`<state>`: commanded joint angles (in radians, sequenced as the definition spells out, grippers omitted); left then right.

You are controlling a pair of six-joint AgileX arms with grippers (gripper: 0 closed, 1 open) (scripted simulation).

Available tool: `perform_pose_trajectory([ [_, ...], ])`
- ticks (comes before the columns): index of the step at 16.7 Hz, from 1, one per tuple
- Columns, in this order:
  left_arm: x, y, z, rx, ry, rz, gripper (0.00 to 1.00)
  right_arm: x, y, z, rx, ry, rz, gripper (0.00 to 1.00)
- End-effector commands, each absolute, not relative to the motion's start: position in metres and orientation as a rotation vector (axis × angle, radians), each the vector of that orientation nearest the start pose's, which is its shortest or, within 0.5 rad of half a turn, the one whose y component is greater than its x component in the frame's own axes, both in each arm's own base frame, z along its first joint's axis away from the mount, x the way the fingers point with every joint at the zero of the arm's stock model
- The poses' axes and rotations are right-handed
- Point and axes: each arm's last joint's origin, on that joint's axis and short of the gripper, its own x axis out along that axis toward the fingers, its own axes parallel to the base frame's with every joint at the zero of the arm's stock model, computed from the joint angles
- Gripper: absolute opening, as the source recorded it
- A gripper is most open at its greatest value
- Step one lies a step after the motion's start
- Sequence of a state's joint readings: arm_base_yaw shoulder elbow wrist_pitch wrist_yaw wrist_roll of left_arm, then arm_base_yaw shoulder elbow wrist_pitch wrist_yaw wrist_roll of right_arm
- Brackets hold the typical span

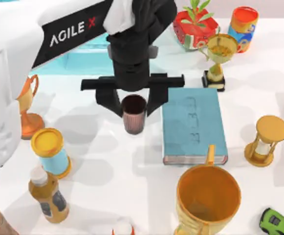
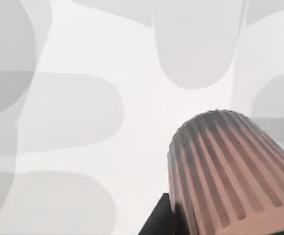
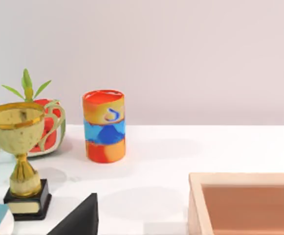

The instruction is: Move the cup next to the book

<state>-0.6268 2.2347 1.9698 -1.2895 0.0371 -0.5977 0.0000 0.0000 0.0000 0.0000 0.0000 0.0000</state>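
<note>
The cup [image 1: 134,116] is a small dark reddish-brown ribbed tumbler, standing upright just left of the book [image 1: 194,126], a narrow strip of table between them. The book is a flat teal hardcover lying at centre right. My left gripper [image 1: 133,103] reaches down from the back, its dark fingers [image 1: 108,100] close against both sides of the cup, shut on it. In the left wrist view the cup's ribbed wall [image 2: 229,171] looms close beside one dark finger [image 2: 156,223]. A dark part of my right gripper [image 3: 78,218] shows in the right wrist view, parked toward the front right.
A big orange mug [image 1: 207,198] stands in front of the book and a gold trophy [image 1: 219,56] behind it. An hourglass [image 1: 266,139] is to the right. At left are an orange trophy [image 1: 28,105], a yellow-capped spool [image 1: 51,152] and a bottle [image 1: 48,193].
</note>
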Motion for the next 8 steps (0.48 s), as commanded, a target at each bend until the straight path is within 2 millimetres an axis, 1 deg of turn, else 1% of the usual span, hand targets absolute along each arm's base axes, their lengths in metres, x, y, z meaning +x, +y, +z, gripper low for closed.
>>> perform_pose_trajectory([
  [2, 0.3599, -0.2568, 0.1961, -0.014, 1.575, -0.045, 0.00, 0.1057, -0.0012, 0.1600, 0.000, 0.000, 0.000, 1.00],
  [5, 0.3598, -0.2569, 0.1959, -0.014, 1.575, -0.045, 0.00, 0.1057, -0.0012, 0.1600, 0.000, 0.000, 0.000, 1.00],
  [8, 0.3598, -0.2569, 0.1959, -0.014, 1.575, -0.045, 0.23, 0.1057, -0.0012, 0.1600, 0.000, 0.000, 0.000, 1.00],
])
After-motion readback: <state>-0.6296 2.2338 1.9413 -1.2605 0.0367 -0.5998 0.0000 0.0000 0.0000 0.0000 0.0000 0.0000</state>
